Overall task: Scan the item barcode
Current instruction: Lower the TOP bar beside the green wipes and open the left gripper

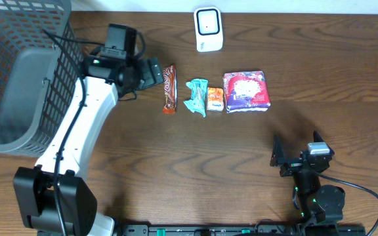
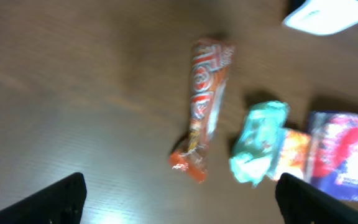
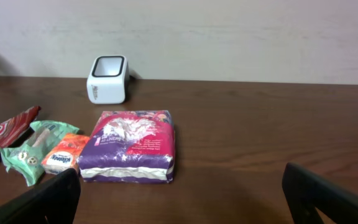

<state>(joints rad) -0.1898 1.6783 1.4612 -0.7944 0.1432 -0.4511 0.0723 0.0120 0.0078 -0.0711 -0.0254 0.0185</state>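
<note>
Fingertips of the left hand (image 2: 179,202) sit in the lower corners of its wrist view, spread wide with nothing between them. Just beyond lies the striped snack bar (image 1: 169,88), flat on the desk (image 1: 176,164) and probably the item to scan. Four packets form one row at centre frame, side by side for picking from above: that bar, a teal packet (image 1: 197,97), an orange packet (image 1: 214,99) and a purple pack (image 1: 247,91). One scanner (image 1: 209,29) stands upper middle, behind the row. One basket (image 1: 18,78) fills the upper left. At lower right is the right hand (image 1: 277,157), likewise wide and empty.
</note>
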